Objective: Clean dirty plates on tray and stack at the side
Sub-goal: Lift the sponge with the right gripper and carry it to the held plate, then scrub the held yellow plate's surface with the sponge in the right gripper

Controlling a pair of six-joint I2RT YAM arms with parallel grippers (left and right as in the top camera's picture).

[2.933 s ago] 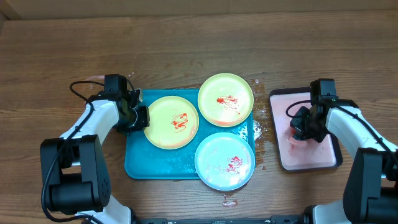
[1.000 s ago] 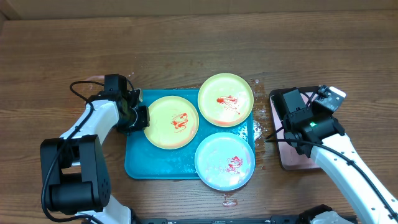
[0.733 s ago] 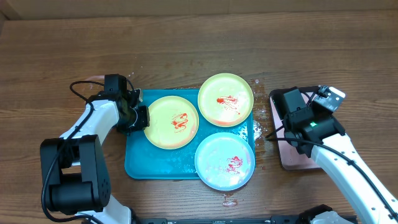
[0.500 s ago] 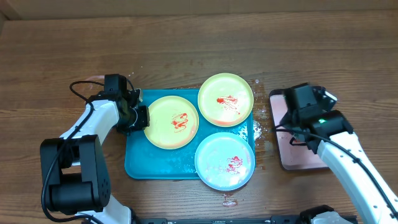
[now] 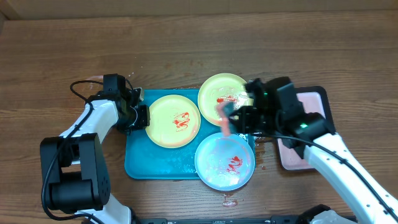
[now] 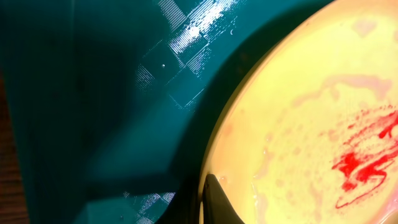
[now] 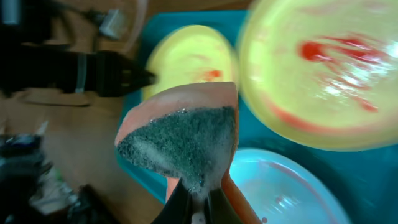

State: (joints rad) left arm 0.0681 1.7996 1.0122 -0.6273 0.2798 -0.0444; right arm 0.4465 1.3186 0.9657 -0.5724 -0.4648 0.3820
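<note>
Leftmost, the left gripper (image 5: 142,116) is clamped on the rim of the left yellow-green plate (image 5: 173,121), which lies on the teal tray (image 5: 140,163). The left wrist view shows two dark fingertips (image 6: 214,199) on that rim. Right of it sit a second yellow-green plate (image 5: 219,88) at the tray's far right corner and the pale blue plate (image 5: 224,163) at its near right. All three are smeared red. The right gripper (image 5: 232,119) pinches a pink sponge (image 5: 224,117), its grey scrub face foamy, over the spot where these plates meet. Farther right lies a black-rimmed pink tray (image 5: 311,102).
</note>
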